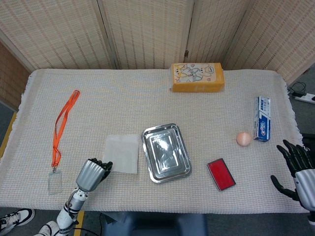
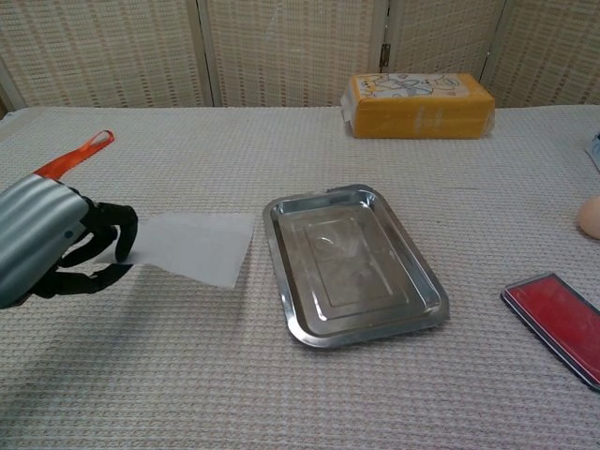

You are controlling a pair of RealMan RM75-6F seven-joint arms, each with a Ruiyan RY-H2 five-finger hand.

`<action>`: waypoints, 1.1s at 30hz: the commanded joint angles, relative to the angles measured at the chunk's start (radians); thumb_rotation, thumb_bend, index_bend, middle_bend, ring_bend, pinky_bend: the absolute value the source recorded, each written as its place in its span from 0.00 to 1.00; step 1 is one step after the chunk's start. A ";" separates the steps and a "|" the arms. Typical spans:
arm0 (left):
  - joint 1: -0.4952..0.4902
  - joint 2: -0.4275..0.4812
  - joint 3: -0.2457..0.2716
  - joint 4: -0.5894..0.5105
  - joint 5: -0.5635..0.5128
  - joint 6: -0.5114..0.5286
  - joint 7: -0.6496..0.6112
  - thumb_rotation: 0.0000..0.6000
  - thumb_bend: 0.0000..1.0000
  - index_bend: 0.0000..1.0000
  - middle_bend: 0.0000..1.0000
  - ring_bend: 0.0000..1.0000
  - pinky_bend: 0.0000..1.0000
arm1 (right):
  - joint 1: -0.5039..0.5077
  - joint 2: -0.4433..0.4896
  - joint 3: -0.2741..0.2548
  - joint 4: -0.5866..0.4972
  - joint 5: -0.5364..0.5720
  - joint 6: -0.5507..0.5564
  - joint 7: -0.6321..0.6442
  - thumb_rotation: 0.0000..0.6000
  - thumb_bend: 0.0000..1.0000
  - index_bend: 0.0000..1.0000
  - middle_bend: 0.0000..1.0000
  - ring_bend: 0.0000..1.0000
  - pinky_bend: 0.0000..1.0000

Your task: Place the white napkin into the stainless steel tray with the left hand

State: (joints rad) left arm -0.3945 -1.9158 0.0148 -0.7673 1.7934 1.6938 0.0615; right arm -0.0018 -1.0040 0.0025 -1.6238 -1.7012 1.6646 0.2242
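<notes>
The white napkin (image 1: 122, 153) (image 2: 192, 246) hangs lifted off the cloth at its near edge, pinched by my left hand (image 1: 91, 174) (image 2: 58, 247) at its front left corner. Its far edge still lies close to the table. The stainless steel tray (image 1: 166, 152) (image 2: 353, 264) sits empty just right of the napkin, its left rim a short way from the napkin's right edge. My right hand (image 1: 297, 168) is at the table's right front corner, fingers spread, holding nothing.
An orange lanyard (image 1: 62, 127) with a clear badge holder (image 1: 54, 183) lies at the left. A yellow tissue pack (image 1: 197, 77) stands at the back. An egg (image 1: 243, 138), a toothpaste box (image 1: 263, 125) and a red flat case (image 1: 221, 174) lie right of the tray.
</notes>
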 commanded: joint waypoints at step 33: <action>-0.345 0.050 -0.293 -0.339 0.003 -0.158 0.383 1.00 0.59 0.68 1.00 1.00 1.00 | -0.004 0.066 -0.001 0.020 0.042 -0.011 0.184 1.00 0.40 0.00 0.00 0.00 0.00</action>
State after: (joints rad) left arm -0.7325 -1.8704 -0.2716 -1.1039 1.8020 1.5380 0.4390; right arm -0.0074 -0.9385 0.0009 -1.6039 -1.6617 1.6564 0.4089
